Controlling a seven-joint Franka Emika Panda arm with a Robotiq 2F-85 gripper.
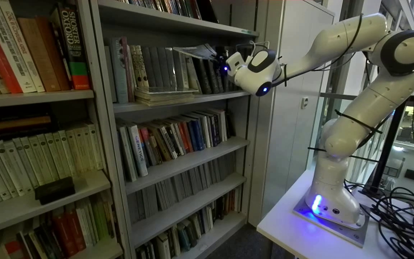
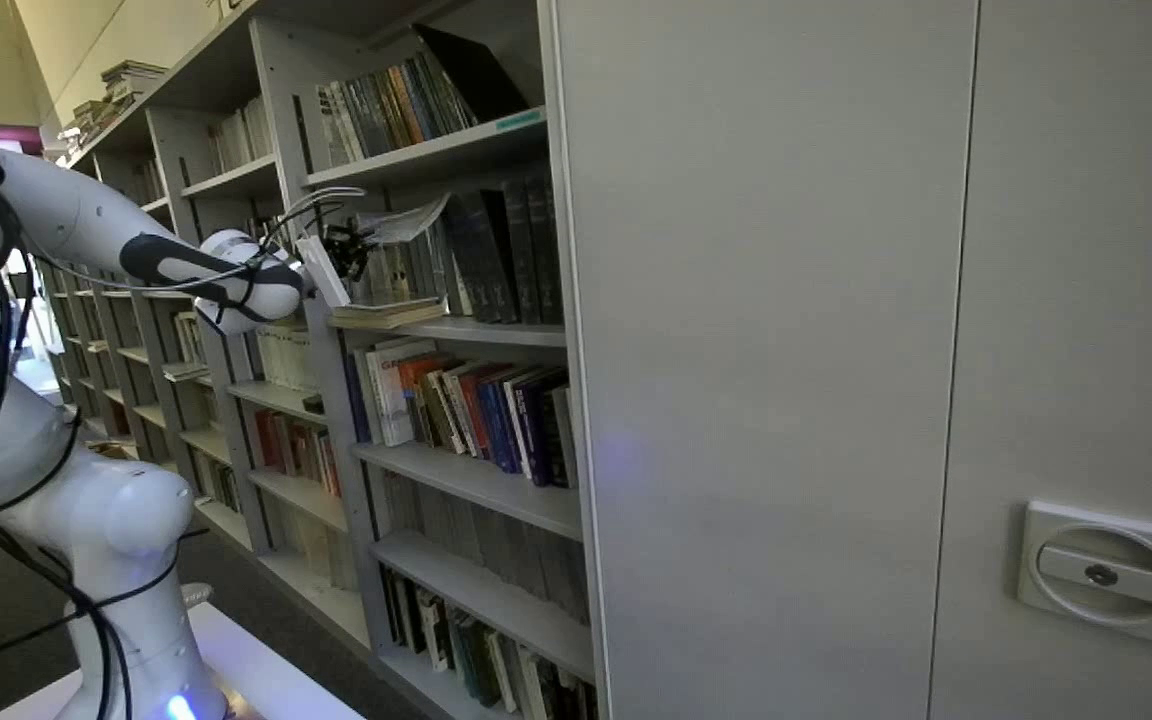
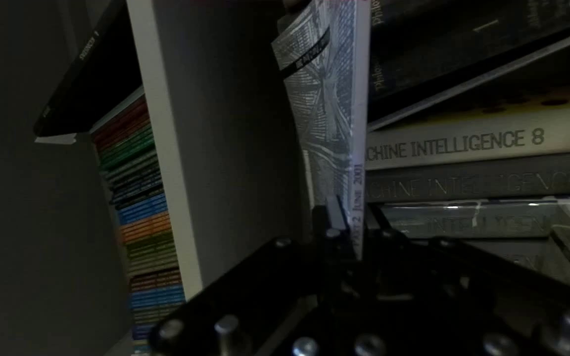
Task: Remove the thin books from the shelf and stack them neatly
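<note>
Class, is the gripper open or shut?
The gripper is shut on a thin book: the wrist view shows its spine between the fingertips.

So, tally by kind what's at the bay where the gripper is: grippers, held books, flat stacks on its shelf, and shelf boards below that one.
Gripper: 1
Held thin book: 1
Flat stack on the shelf (counted as one): 1
Shelf boards below: 3
Total: 6
</note>
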